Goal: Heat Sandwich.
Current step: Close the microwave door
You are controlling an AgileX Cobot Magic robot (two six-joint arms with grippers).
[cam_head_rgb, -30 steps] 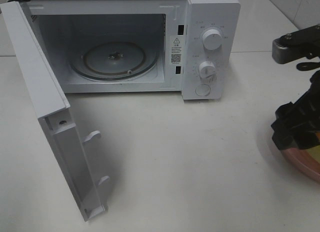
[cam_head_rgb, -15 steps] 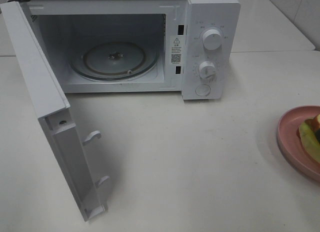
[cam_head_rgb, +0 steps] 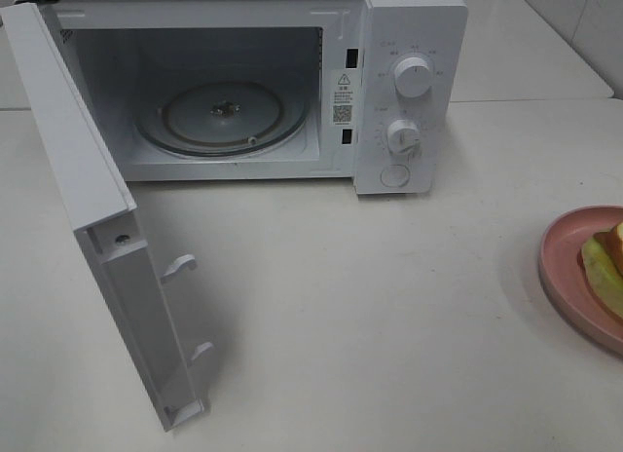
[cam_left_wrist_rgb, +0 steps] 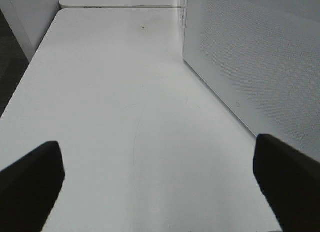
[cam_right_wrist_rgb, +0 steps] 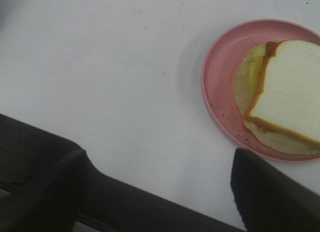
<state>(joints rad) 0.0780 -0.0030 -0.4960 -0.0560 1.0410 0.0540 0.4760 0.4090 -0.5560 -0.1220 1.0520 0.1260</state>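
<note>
Sandwich (cam_right_wrist_rgb: 282, 87) whole from right wrist, edge-cropped from exterior high.

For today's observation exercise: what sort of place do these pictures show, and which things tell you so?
Probably a kitchen-style test bench: a white microwave with its door open stands on a plain white table, with a sandwich on a pink plate nearby.

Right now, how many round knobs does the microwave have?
2. The top knob sits high on the microwave's front panel, right of the open cavity. The lower knob is just under it, above a flat round button.
</note>
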